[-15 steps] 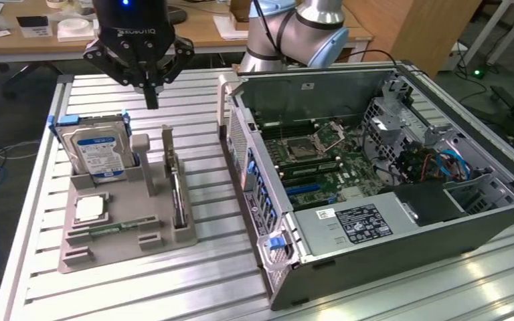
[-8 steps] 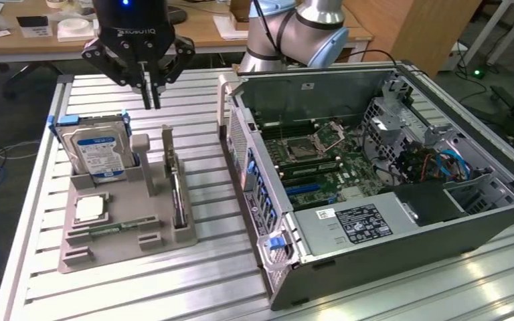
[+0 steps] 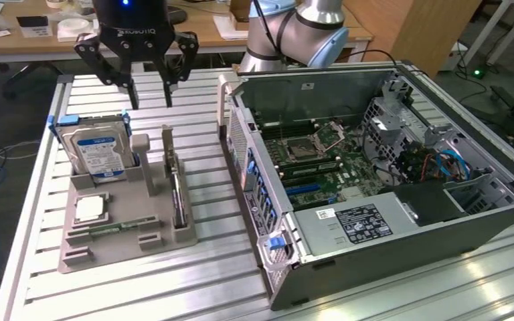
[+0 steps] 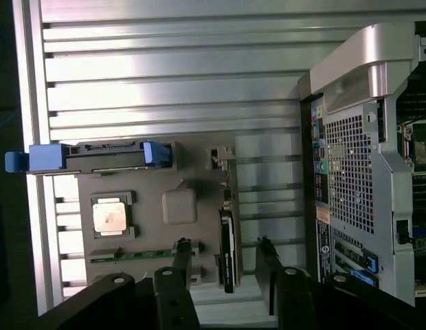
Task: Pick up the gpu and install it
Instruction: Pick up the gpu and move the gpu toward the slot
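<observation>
Plainly nothing is picked up yet: the end effector (image 3: 152, 100) hangs half open and empty above the grey tray (image 3: 118, 244) on the desk (image 3: 212, 281). The gpu (image 3: 177, 197) stands on edge in the tray's slot nearest the computer case (image 3: 373, 264). Its long axis runs alongside the case wall, with the bracket apparently at the far end. Lifting and installing both remain.

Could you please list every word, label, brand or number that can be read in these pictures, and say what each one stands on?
"ROBOTIQ": on the body of the gripper.
Blue-white label on the hard drive: print too small to read.
The black label inside the computer case: print too small to read.
The white sticker beside it: too small to read.
</observation>
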Controlling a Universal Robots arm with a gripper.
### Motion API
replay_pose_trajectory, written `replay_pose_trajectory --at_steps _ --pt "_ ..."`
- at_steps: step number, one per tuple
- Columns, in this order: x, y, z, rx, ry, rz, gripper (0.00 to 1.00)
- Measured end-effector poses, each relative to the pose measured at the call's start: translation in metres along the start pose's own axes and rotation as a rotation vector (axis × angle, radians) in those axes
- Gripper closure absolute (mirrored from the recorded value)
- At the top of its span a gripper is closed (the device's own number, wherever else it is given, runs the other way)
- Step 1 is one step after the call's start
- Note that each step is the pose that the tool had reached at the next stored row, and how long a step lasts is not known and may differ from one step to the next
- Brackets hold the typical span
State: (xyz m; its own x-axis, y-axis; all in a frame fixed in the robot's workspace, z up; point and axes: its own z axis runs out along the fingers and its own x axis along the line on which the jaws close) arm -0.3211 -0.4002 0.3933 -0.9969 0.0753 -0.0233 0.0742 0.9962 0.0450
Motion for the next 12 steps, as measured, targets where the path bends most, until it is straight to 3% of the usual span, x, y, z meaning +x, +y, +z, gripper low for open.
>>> replay_pose_trajectory --at_steps 3,6,12 --pt "0.0 0.0003 0.0006 0.0024 -0.0001 -0.001 0.41" --pt "0.0 0.0002 0.0026 0.0143 0.0006 -0.027 0.41" --pt "0.0 -0.0061 0.0117 0.0162 0.0027 -0.042 0.41"
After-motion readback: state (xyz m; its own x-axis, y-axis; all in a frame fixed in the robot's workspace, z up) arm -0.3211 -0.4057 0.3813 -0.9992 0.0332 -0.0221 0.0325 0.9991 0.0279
